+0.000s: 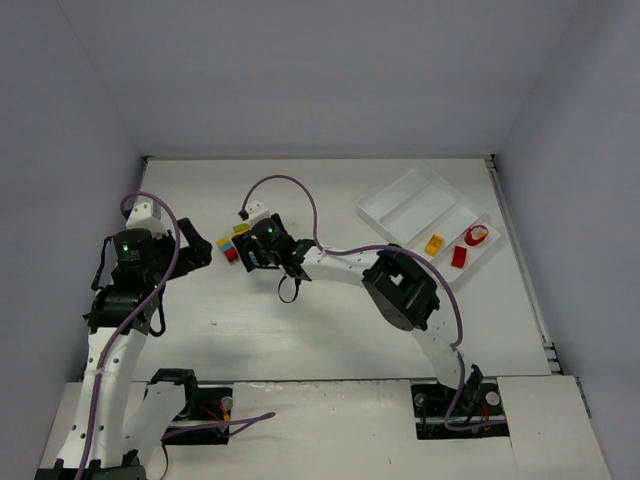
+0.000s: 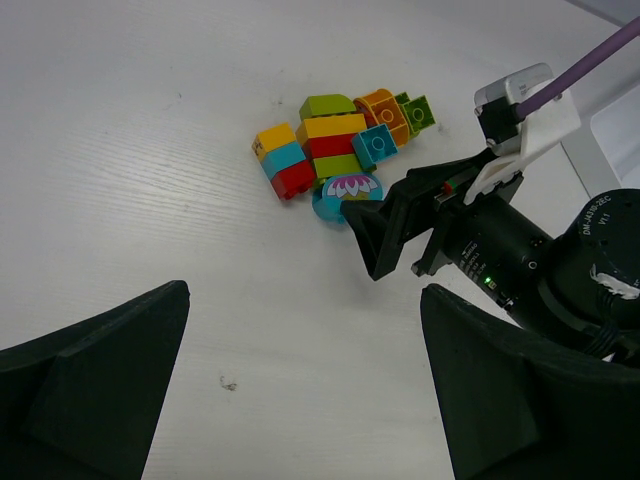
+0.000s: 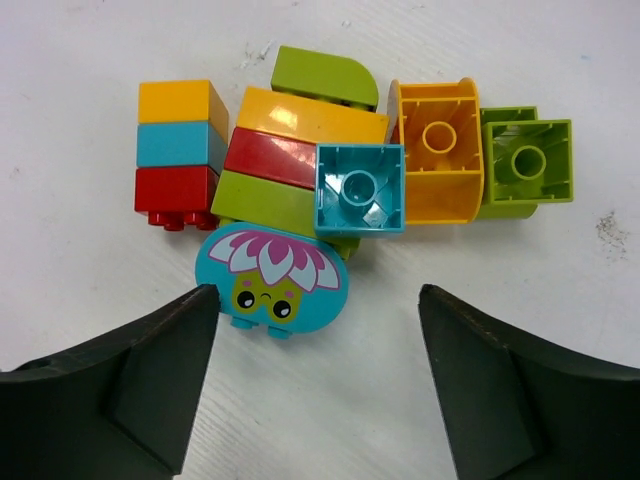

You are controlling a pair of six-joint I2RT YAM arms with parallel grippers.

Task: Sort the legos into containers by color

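The loose legos (image 1: 232, 243) lie in a tight pile left of the table's middle. In the right wrist view I see an orange-teal-red stack (image 3: 178, 150), an orange-red-green stack (image 3: 290, 160), a teal square brick (image 3: 360, 188), an orange arch (image 3: 435, 165), a green brick (image 3: 525, 160) and a teal flower-face brick (image 3: 270, 275). My right gripper (image 3: 318, 292) is open just in front of the pile, its left finger beside the flower brick. My left gripper (image 2: 305, 290) is open and empty, a little short of the pile (image 2: 335, 150). The white divided tray (image 1: 405, 195) holds an orange brick (image 1: 434, 243) and two red bricks (image 1: 459, 256).
The right arm (image 1: 400, 290) stretches across the middle of the table from its base to the pile. Its wrist and purple cable (image 2: 520, 110) fill the right side of the left wrist view. Grey walls enclose the table on three sides.
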